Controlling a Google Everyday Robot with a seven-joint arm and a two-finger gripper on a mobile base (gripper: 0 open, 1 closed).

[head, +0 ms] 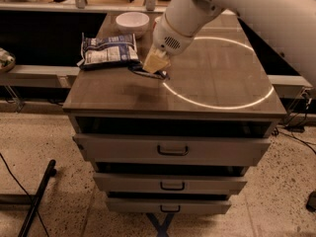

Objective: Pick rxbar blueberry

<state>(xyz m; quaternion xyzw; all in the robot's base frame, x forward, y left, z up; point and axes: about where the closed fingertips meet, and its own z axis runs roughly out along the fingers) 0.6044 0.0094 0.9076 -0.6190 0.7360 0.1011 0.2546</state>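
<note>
The rxbar blueberry (148, 73) is a small flat dark blue wrapper. It hangs just under the tan fingertips of my gripper (155, 64), a little above the left middle of the brown tabletop (123, 95). The gripper is shut on the bar, which tilts slightly and sticks out on both sides of the fingers. My white arm reaches in from the upper right and hides the far middle of the table.
A crinkled blue-and-white chip bag (108, 51) lies just left of the gripper. A white bowl (132, 21) stands at the back. A bright ring of light (222, 73) marks the right half of the top. Drawers (173, 149) sit below the front edge.
</note>
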